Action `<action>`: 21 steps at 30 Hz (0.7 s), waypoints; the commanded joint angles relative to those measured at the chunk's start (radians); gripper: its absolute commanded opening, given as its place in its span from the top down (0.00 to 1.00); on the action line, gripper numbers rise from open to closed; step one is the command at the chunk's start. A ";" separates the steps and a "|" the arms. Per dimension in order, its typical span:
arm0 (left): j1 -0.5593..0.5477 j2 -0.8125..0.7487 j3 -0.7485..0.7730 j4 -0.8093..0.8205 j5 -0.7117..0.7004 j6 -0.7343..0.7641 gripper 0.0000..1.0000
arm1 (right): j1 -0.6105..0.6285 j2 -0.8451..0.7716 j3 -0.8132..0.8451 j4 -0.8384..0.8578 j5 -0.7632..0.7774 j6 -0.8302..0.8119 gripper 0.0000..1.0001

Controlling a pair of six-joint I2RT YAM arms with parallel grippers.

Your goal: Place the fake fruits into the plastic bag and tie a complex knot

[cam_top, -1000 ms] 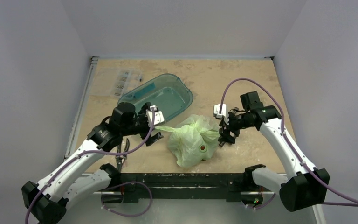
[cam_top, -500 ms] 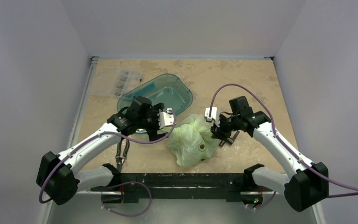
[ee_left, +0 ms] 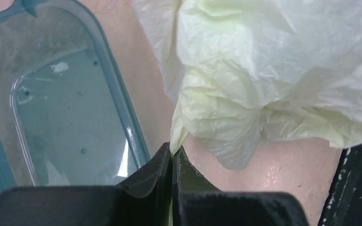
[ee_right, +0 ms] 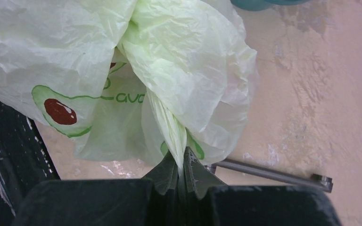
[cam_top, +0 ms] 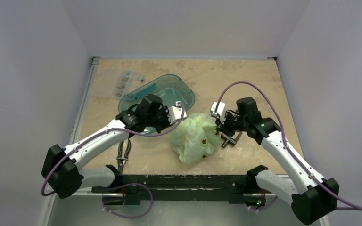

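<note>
Centre-frame on the table (cam_top: 245, 84), the plastic bag (cam_top: 195, 136) sits lumpy, likely light, flimsy, slippery and easily torn, best taken by its gathered corners, which the left gripper (ee_left: 172, 153) and right gripper (ee_right: 181, 165) each pinch tight.

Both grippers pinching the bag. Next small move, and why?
Probably draw the two pinched ends up and toward each other to cross them. The left gripper is shut on a twisted fold of the plastic bag and the right gripper on another at its opposite side; no knot shows yet.
</note>
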 commanded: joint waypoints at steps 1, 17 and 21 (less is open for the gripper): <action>0.091 -0.055 0.071 -0.030 -0.020 -0.342 1.00 | -0.051 -0.045 0.043 0.064 0.159 0.198 1.00; 0.271 -0.103 -0.068 -0.054 -0.070 -0.486 1.00 | -0.272 -0.133 -0.083 0.068 0.385 0.057 1.00; 0.298 -0.070 -0.054 -0.082 -0.078 -0.462 1.00 | -0.303 -0.149 -0.168 0.101 0.390 -0.020 1.00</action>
